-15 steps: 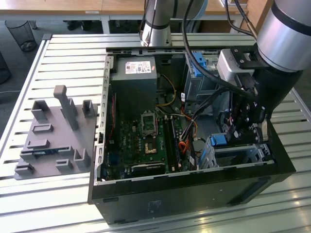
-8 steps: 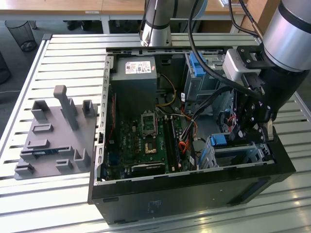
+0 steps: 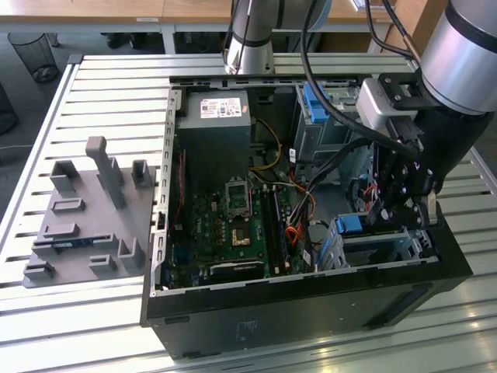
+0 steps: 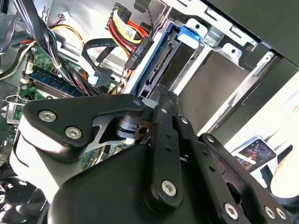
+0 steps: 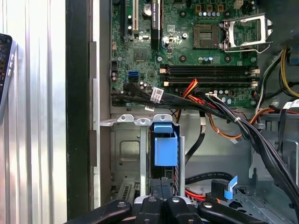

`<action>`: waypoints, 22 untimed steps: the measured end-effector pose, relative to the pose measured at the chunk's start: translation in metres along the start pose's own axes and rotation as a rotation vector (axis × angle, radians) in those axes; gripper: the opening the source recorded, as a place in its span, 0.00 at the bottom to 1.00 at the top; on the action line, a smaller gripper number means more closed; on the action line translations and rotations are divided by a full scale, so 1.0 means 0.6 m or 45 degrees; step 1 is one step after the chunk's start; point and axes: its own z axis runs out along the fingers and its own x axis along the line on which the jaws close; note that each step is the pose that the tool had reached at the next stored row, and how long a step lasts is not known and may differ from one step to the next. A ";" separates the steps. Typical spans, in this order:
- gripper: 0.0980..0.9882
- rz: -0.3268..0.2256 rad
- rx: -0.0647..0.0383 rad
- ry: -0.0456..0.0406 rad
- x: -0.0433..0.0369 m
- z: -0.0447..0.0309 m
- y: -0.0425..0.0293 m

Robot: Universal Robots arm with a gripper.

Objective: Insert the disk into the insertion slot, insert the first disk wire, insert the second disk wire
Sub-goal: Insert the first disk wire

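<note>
Tray (image 3: 78, 233): grey moulded fixture on the slatted table, at the exterior view's left, well apart from the arm.
Case (image 3: 295, 315): black computer tower lying open, side panel off.
Board (image 3: 233, 225): green circuit board on the case floor, below a grey power box (image 3: 213, 140).
Wires (image 5: 219, 121): orange and red leads and a black bundle (image 5: 252, 135) cross between the board and the cage. A black plug (image 4: 140, 51) on red and yellow leads hangs just beside the disk's connector end, not seated.
Disk (image 5: 166, 148): stands on edge inside the cage, its blue carrier facing up; seen in the exterior view (image 3: 352, 224) toward the right of the case.
Slot (image 5: 126, 158): low silver sheet-metal cage, holding the disk.
Gripper (image 5: 161, 186): directly over the disk's near end, just beside the blue carrier. Fingers (image 5: 155, 189) are pressed together, with nothing seen between them. Whether they touch the disk cannot be told.
</note>
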 end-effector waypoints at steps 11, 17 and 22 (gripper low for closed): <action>0.01 0.000 0.000 0.000 0.000 -0.012 0.000; 0.01 0.000 0.000 0.000 0.000 -0.015 0.000; 0.01 0.000 0.000 0.000 0.000 -0.016 -0.001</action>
